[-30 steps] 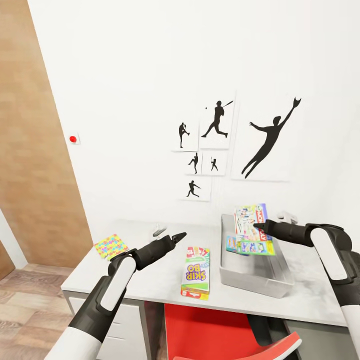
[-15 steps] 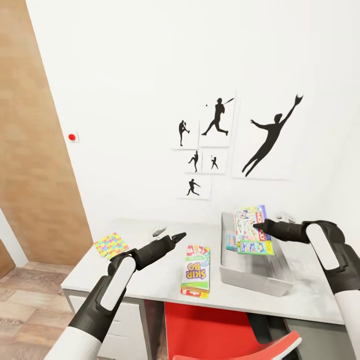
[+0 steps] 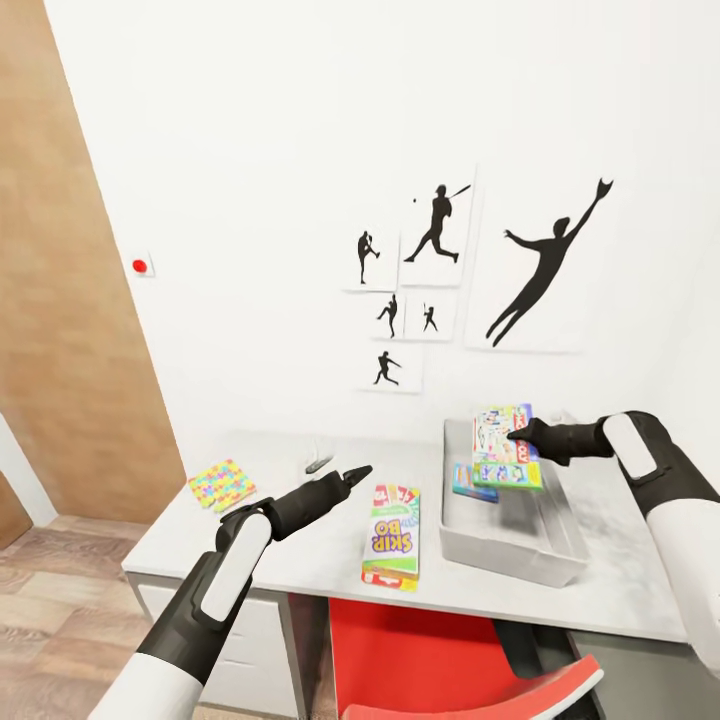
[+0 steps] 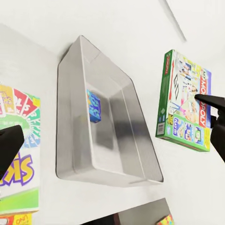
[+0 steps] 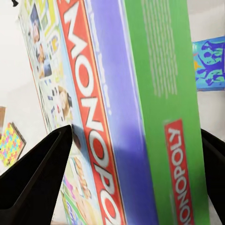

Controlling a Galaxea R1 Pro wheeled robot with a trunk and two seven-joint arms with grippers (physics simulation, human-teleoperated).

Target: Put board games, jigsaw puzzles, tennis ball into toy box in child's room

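- Far left on my head camera, a jigsaw puzzle (image 3: 221, 484) lies flat near the left end of the table (image 3: 300, 540), well apart from everything else.
- To the right of it toward the wall sits a small pale object (image 3: 319, 462) that I can't make out.
- My left gripper (image 3: 358, 472) hovers over the table between the puzzle and the SKIP-BO box; its fingers look spread wide apart with nothing between them, so I read it as open and empty.
- Next, the SKIP-BO box (image 3: 391, 537) lies flat on the table by the front edge, just beside the toy box's left wall; the left wrist camera has it at (image 4: 18, 159).
- Below the table edge I see a red chair (image 3: 440, 660).
- The toy box (image 3: 505, 545) stands on the table, a grey bin with low walls; from the left wrist it's at (image 4: 75, 117).
- Inside it, against the left wall, rests the blue cartoon game (image 3: 468, 483), also seen at (image 4: 94, 106).
- My right gripper (image 3: 518, 436) is clamped on the MONOPOLY box (image 3: 503, 447), one finger on each face in the right wrist view (image 5: 136, 112); the box hangs above the toy box, clear of its floor.
- On the wall behind are baseball silhouette posters (image 3: 430, 270).
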